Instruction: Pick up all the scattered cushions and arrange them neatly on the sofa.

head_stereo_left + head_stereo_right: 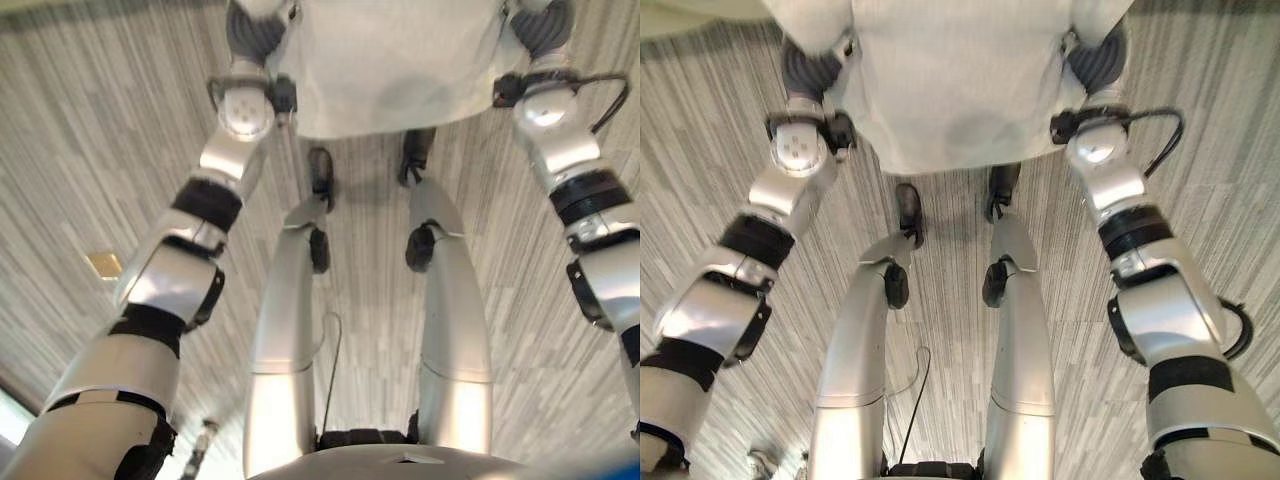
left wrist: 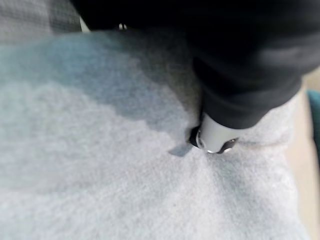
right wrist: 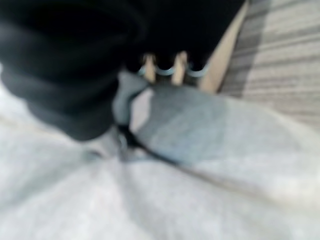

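- The pale grey cushion (image 1: 390, 70) hangs in the air between both arms, above the striped grey floor (image 1: 90, 150), its long axis running from one arm across to the other.
- The left hand (image 2: 215, 137) presses into the cushion's left end: in its wrist view a silver digit digs into the fabric and puckers it, so it appears pinched on the cloth.
- The right hand (image 3: 125, 125) sits against the cushion's right end; folds gather there, and its fingers show below the dark cover, closed on the cloth.
- Judging by this, the cushion is carried two-handed, both hands equally near, neither free.
- A strip of the beige sofa is visible at the edge.
- A small yellowish plate (image 1: 104, 264) lies set into the floor.
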Tool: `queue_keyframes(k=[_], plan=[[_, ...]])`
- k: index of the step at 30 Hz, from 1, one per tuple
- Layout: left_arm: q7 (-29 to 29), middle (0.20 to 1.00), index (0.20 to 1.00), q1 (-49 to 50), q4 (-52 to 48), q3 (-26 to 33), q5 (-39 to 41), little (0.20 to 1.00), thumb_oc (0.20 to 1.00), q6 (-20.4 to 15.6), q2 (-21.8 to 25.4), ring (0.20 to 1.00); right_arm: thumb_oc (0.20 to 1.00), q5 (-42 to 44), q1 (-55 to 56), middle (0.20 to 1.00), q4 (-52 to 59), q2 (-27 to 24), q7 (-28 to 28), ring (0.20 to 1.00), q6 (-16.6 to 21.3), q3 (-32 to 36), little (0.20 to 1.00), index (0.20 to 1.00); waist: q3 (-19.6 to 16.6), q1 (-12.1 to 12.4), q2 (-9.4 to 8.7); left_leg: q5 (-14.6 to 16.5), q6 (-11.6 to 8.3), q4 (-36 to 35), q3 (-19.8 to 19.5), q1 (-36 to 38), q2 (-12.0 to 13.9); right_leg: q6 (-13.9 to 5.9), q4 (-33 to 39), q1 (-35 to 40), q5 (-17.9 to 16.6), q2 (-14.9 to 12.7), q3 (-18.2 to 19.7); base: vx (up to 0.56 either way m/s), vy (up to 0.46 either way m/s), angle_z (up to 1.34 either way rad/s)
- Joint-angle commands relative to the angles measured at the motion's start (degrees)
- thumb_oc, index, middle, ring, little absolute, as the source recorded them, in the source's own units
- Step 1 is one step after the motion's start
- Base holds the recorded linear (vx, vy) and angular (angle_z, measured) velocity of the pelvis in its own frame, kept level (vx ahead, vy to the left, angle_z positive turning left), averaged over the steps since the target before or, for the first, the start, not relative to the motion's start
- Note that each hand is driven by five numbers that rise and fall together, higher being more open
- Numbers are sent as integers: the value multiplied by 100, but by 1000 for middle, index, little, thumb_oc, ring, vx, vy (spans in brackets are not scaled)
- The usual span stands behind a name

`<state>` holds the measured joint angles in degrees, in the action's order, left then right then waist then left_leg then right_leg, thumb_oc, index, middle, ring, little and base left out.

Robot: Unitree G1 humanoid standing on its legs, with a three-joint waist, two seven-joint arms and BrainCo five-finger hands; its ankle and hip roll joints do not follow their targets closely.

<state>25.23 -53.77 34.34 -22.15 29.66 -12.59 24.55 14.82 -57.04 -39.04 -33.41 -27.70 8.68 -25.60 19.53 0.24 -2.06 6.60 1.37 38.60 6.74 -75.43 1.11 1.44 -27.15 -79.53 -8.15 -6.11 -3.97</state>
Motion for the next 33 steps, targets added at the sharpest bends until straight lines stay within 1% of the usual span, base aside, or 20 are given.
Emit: queue_keyframes(k=[1, 5, 6, 7, 8, 9, 12, 14, 15, 16, 17, 18, 21, 22, 23, 25, 30, 33], plan=[[-297, 200, 200, 278, -609, 65, -412, 200, 200, -578, -377, 200, 200, -430, 151, 200, 688, 439, 182, 200, 620, 122, 200, 200, -759, -182, 108, -206, -210, -1011, -644, 352, -110, -621, -941, 552, 1368, 22, -121, -20, -23, 4], [-408, 200, 200, 932, -1053, 277, -518, 200, 200, -597, -462, 200, 200, -626, 882, 200, 1306, 453, 314, 200, 664, 553, 200, 200, -764, -224, 62, -229, -284, -1486, -748, 1215, -86, -644, -469, 1379, 1288, -26, -193, -18, -24, 6], [-406, 200, 200, 960, -1074, 271, -524, 200, 200, -589, -461, 200, 200, -634, 916, 200, 1333, 456, 316, 200, 652, 565, 200, 200, -747, -222, 60, -239, -285, -1515, -753, 1267, -86, -643, -445, 1431, 1282, -25, -199, -15, -49, 2], [-446, 200, 200, 1203, -1261, 381, -558, 200, 200, -631, -472, 200, 200, -709, 1194, 200, 1549, 481, 351, 200, 708, 709, 200, 200, -795, -220, 38, -265, -334, -1666, -796, 1593, -98, -643, -283, 1741, 1278, -49, -260, -13, -35, 2], [-444, 200, 200, 1226, -1278, 377, -562, 200, 200, -625, -472, 200, 200, -714, 1221, 200, 1568, 484, 352, 200, 701, 716, 200, 200, -781, -220, 39, -274, -335, -1692, -803, 1637, -98, -642, -262, 1785, 1274, -49, -268, -78, -48, 4], [-506, 200, 200, 1556, -1509, 513, -562, 200, 200, -668, -509, 200, 200, -783, 1558, 200, 1873, 551, 408, 200, 748, 871, 200, 200, -843, -204, 10, -483, -359, -1930, -803, 1979, -130, -608, 26, 2108, 1070, -75, -355, -78, -23, 5], [-590, 200, 200, 2075, -1790, 640, -659, 200, 200, -694, -453, 200, 200, -878, 2070, 200, 2162, 659, 491, 200, 745, 1002, 200, 200, -917, -158, -20, -565, -432, -2341, -849, 2799, -157, -625, 409, 2886, 1024, -72, -461, -20, -16, 11], [-654, 200, 200, 2519, -1897, 731, -653, 200, 200, -695, -493, 200, 200, -941, 2407, 200, 2377, 729, 617, 200, 702, 1002, 200, 200, -952, -120, -45, -574, -437, -2576, -866, 3407, -148, -613, 652, 3458, 1009, -80, -538, 36, -10, 5], [-654, 200, 200, 2530, -1904, 730, -654, 200, 200, -693, -493, 200, 200, -942, 2419, 200, 2385, 731, 617, 200, 698, 1003, 200, 200, -926, -119, -44, -581, -438, -2599, -869, 3455, -145, -614, 671, 3505, 1005, -76, -542, 33, -7, -1], [-671, 200, 200, 2709, -1989, 782, -702, 200, 200, -674, -488, 200, 200, -978, 2582, 200, 2474, 763, 650, 200, 696, 1038, 200, 200, -902, -91, -59, -598, -459, -2711, -864, 3769, -135, -619, 801, 3834, 1007, -69, -574, 69, -1, 2], [-749, 200, 200, 3094, -2080, 837, -835, 200, 200, -668, -459, 200, 200, -1073, 2881, 200, 2614, 787, 765, 200, 680, 1039, 200, 200, -930, -58, -77, -614, -469, -2863, -867, 4253, -121, -628, 1034, 4372, 997, -81, -629, 108, -6, 8], [-792, 200, 200, 3304, -2161, 898, -850, 200, 200, -661, -460, 200, 200, -1100, 3081, 200, 2729, 808, 828, 200, 678, 1072, 200, 200, -933, -46, -89, -626, -480, -2961, -841, 4532, -122, -631, 1161, 4672, 991, -60, -639, 132, 14, 11], [-922, 200, 200, 3825, -2326, 1011, -906, 200, 200, -614, -391, 200, 200, -1158, 3533, 200, 2893, 787, 989, 200, 609, 1175, 200, 200, -979, -9, -96, -616, -482, -3190, -836, 5241, -123, -647, 1550, 5500, 976, -22, -669, 99, 10, 3], [-922, 200, 200, 3829, -2332, 1010, -907, 200, 200, -611, -389, 200, 200, -1159, 3539, 200, 2899, 788, 990, 200, 606, 1179, 200, 200, -975, -13, -96, -646, -479, -3212, -841, 5247, -127, -648, 1582, 5514, 945, -23, -675, 118, 29, -9], [-1000, 200, 200, 4173, -2429, 1102, -966, 200, 200, -571, -326, 200, 200, -1228, 3860, 200, 2983, 733, 1116, 200, 544, 1257, 200, 200, -1045, 4, -93, -644, -500, -3343, -836, 5653, -86, -658, 1795, 6001, 948, 0, -721, 126, 19, -4], [-1085, 200, 200, 4490, -2493, 1190, -947, 200, 200, -524, -323, 200, 200, -1287, 4132, 200, 3077, 711, 1239, 200, 513, 1319, 200, 200, -1129, 20, -120, -607, -527, -3500, -784, 6047, -47, -670, 2016, 6448, 988, 64, -727, 144, 11, 7], [-1309, 200, 200, 5262, -2606, 1420, -1000, 200, 200, -372, -344, 200, 200, -1353, 4865, 200, 3246, 717, 1479, 200, 441, 1536, 200, 200, -1329, 94, -169, -666, -573, -3903, -746, 6730, -14, -680, 2501, 7233, 1001, 168, -858, 108, -3, 12], [-1397, 200, 200, 5493, -2656, 1464, -1048, 200, 200, -334, -386, 200, 200, -1368, 5116, 200, 3287, 748, 1543, 200, 431, 1646, 200, 200, -1327, 120, -189, -670, -601, -3904, -722, 6823, -44, -699, 2671, 7456, 979, 167, -925, 34, 9, 27]])
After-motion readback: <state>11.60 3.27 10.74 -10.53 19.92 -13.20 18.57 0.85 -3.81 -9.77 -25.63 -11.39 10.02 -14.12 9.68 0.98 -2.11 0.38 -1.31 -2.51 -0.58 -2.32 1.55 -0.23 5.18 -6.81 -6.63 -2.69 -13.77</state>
